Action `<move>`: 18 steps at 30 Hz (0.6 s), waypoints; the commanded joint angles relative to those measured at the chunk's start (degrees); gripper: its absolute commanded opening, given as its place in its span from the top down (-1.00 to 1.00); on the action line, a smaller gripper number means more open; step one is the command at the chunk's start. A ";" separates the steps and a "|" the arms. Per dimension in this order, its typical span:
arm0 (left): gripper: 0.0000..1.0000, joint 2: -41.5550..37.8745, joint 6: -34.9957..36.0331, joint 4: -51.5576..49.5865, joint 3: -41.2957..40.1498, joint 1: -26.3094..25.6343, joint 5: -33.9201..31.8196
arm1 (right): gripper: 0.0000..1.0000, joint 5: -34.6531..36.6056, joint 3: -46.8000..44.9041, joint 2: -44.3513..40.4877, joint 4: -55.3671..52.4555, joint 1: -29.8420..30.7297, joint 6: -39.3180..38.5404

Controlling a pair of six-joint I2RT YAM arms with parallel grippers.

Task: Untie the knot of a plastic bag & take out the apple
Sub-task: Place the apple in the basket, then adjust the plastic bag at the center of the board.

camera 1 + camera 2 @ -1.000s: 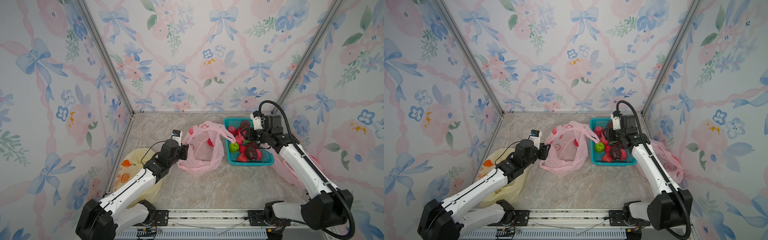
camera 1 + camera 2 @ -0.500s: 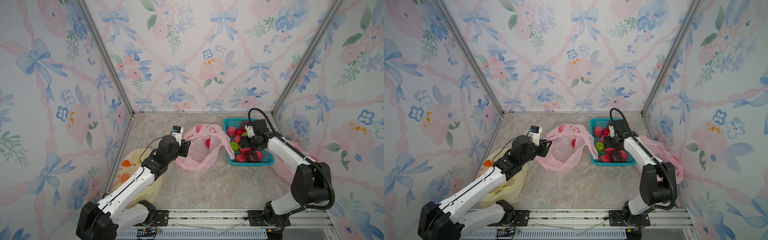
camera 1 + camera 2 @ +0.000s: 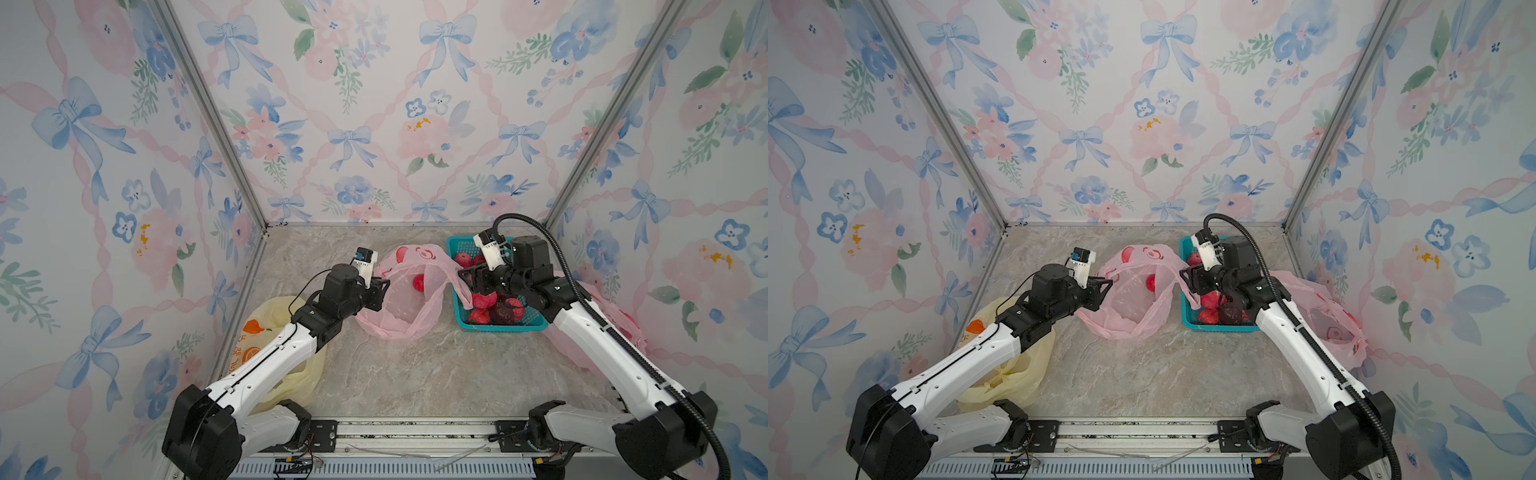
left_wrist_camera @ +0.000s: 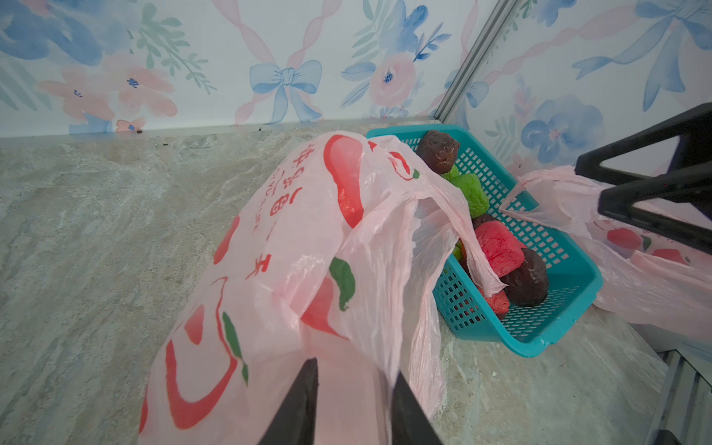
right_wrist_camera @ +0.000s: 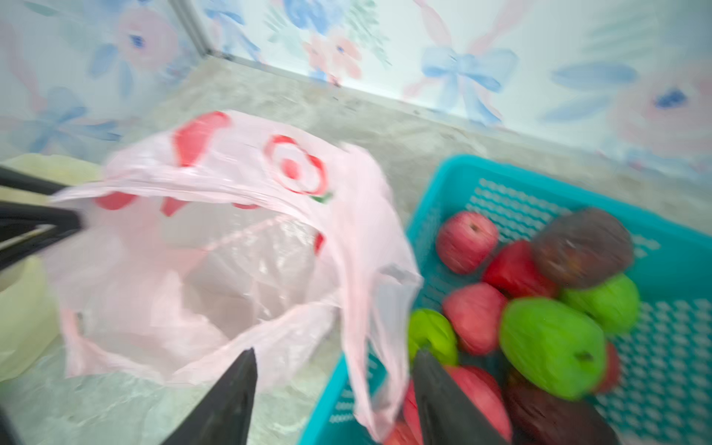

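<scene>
The pink plastic bag (image 3: 399, 320) (image 3: 1125, 320) lies mid-table with its mouth wide open, and no knot shows. A red apple (image 3: 418, 282) (image 3: 1151, 282) sits inside it. My left gripper (image 3: 384, 286) (image 3: 1106, 284) (image 4: 356, 366) is part open at the bag's left rim and holds it up. My right gripper (image 3: 463, 276) (image 3: 1183, 276) (image 5: 336, 352) hovers at the basket's left edge. Its jaws stand apart, and the bag's right handle (image 5: 385, 308) hangs loosely between them.
A teal basket (image 3: 498, 326) (image 3: 1221, 328) (image 4: 558, 319) (image 5: 539, 181) right of the bag holds red, green and dark fruits. A yellow bag (image 3: 270, 316) lies under my left arm by the left wall. Another pink bag (image 3: 615, 328) lies by the right wall.
My right gripper moved left over the basket to the bag's right handle. My left gripper closed partway at the bag's left rim and drew it up, opening the mouth wider.
</scene>
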 commanded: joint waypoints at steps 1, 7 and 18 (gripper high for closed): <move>0.36 1.35 1.77 1.26 2.33 -0.09 1.91 | -0.07 -8.05 -1.86 4.76 5.07 4.23 -1.77; 0.36 1.62 2.87 0.67 4.14 -0.27 2.48 | 0.09 -7.57 1.26 18.61 12.50 9.13 0.23; 0.36 2.09 2.92 0.38 4.82 -0.31 6.57 | 0.12 19.76 9.21 35.28 22.74 16.06 2.98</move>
